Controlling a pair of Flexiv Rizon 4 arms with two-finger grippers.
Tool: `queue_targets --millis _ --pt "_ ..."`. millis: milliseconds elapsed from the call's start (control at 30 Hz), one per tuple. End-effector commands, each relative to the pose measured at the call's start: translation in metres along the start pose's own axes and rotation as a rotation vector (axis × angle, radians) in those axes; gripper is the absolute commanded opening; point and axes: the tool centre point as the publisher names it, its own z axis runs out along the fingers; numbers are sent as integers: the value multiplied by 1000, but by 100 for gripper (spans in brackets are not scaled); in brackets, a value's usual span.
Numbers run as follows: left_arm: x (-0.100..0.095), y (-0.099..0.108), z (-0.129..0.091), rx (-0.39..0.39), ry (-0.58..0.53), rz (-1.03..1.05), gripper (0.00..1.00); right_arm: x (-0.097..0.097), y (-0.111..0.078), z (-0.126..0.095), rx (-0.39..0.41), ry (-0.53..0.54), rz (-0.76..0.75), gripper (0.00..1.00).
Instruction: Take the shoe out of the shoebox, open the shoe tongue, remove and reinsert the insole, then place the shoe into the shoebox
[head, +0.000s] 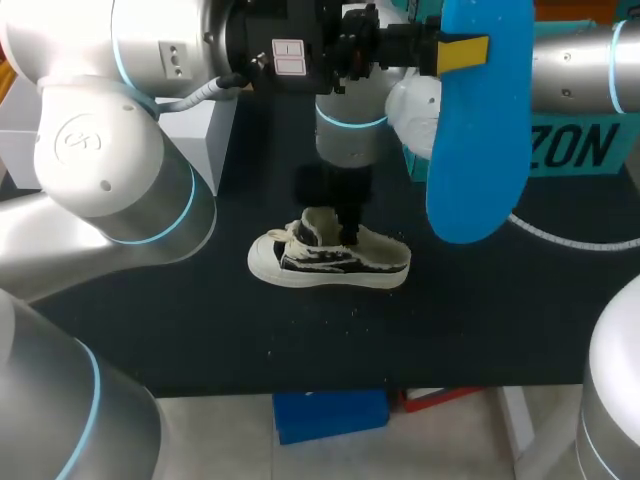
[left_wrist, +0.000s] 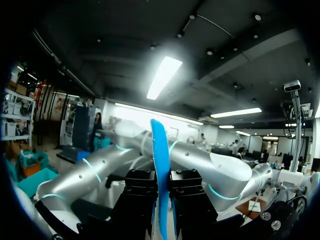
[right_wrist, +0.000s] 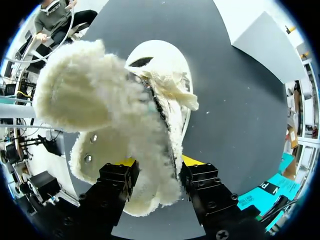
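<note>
Here, the shoe (head: 330, 262) sits on the dark desk (head: 480, 320) near its middle, with its toe toward my left arm's side. It is a low sneaker with a white rubber toe cap and sole, a dark upper and thick cream fleece spilling out of its opening. The right wrist view shows the shoe (right_wrist: 150, 100) from above: woolly lining, a pale inner bed and two small metal eyelets on the side.

The right end effector (head: 348, 232) comes straight down into the shoe's opening. In its own view the right end effector (right_wrist: 159, 165) has its yellow-tipped fingers on either side of a fold of fleece at the shoe's rim, pinching it.

The insole (head: 478, 140), bright blue and smooth, is well above the desk, hanging long-side down toward the right of the shoe. The left end effector (head: 445, 50) is pressed onto it near its upper end. From the left wrist, the insole (left_wrist: 160, 170) shows edge-on as a thin blue blade clamped between the left end effector's (left_wrist: 161, 186) fingers.

A white box (head: 200, 130) stands at the desk's far left, and a teal box (head: 575, 150) at its far right.
</note>
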Motion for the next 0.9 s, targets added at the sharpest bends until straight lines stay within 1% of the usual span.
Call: queue_targets --millis 33,67,100,133,900 --pt "0 1 2 1 -3 1 0 -4 6 11 103 14 18 31" --pt "0 1 2 1 -3 1 0 -3 5 15 78 17 32 11" --pt "0 1 2 1 -3 1 0 -3 4 18 46 18 54 0" --pt "0 1 2 1 -3 1 0 -2 3 21 7 22 68 0" --pt "0 1 2 1 -3 1 0 -2 3 21 7 22 68 0"
